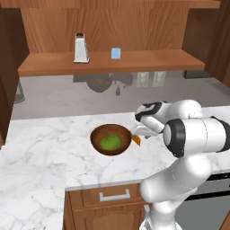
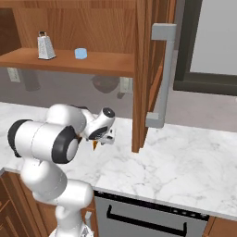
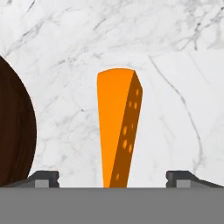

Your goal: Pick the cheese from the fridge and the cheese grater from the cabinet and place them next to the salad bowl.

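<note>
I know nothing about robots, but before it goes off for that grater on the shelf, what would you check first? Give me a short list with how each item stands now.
1. Gripper open: ok, the fingertips stand wide, clear of both sides of the cheese.
2. Cheese on the marble counter: ok.
3. Cheese next to the salad bowl: ok, it lies just beside the rim.
4. Cheese stable once the hand lifts: cannot tell.
5. Cheese grater ready: ok, it stands upright on the cabinet shelf.
6. Room to grasp the grater: ok, the light-blue cup stands apart from it.
</note>
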